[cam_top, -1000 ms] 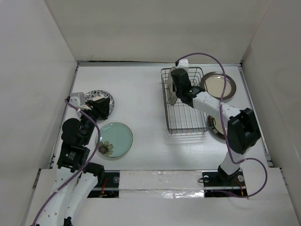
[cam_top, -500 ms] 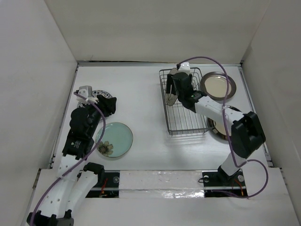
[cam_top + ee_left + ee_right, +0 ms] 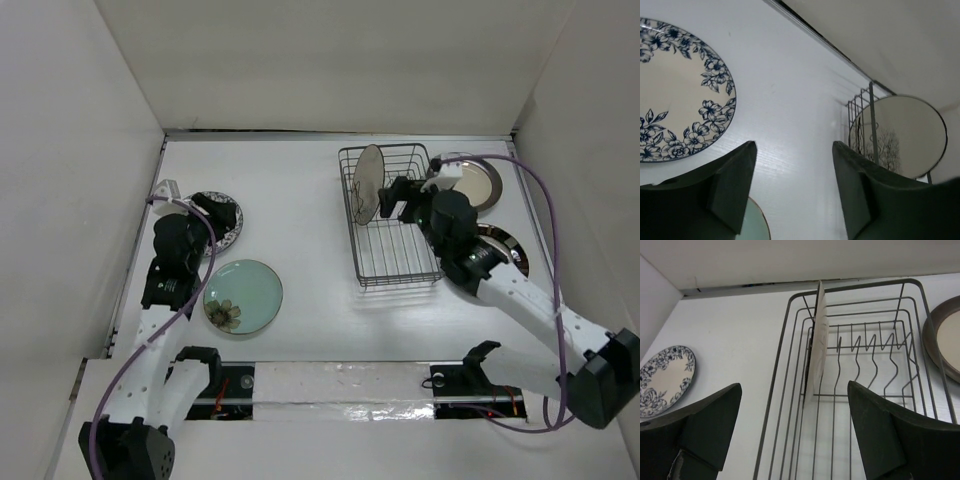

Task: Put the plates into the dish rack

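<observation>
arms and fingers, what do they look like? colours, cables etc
The left arm and right arm have white link shells and black joint housings. A thin purple cable loops loosely along each. Left fingers and right fingers are matte black, broad, wedge-shaped.

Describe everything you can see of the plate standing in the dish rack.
The cream plate is round and glossy, ceramic by its look, with a dark tree print on the face turned left. It stands on edge, nearly upright, at the far left of the dish rack, touched only by its wires.
</observation>
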Action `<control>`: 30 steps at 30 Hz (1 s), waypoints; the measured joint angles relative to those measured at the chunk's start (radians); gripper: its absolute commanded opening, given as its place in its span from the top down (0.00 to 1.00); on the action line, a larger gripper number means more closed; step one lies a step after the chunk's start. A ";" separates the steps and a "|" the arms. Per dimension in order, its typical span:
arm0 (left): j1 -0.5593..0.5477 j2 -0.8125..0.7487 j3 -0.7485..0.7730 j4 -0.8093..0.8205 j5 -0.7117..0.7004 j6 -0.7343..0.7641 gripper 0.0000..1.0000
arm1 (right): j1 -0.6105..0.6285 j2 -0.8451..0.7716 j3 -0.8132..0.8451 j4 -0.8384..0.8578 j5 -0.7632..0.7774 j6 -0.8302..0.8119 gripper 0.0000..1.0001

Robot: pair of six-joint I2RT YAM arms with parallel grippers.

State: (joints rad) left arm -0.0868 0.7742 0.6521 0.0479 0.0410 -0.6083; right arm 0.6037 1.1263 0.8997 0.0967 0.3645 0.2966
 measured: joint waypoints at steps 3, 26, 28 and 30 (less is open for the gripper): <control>0.025 0.037 -0.035 0.006 -0.041 -0.065 0.28 | 0.000 -0.127 -0.108 0.022 -0.022 0.019 0.47; 0.368 0.489 -0.217 0.165 -0.036 -0.360 0.41 | -0.001 -0.422 -0.259 0.094 -0.111 0.109 0.55; 0.368 0.494 -0.224 0.181 -0.034 -0.371 0.42 | -0.001 -0.423 -0.259 0.096 -0.112 0.112 0.54; 0.368 0.506 -0.224 0.211 -0.034 -0.380 0.43 | -0.001 -0.422 -0.260 0.095 -0.116 0.114 0.54</control>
State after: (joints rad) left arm 0.2810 1.2800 0.4286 0.2592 0.0074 -0.9886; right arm 0.6025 0.7040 0.6395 0.1921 0.2489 0.4110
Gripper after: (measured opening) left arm 0.584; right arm 0.453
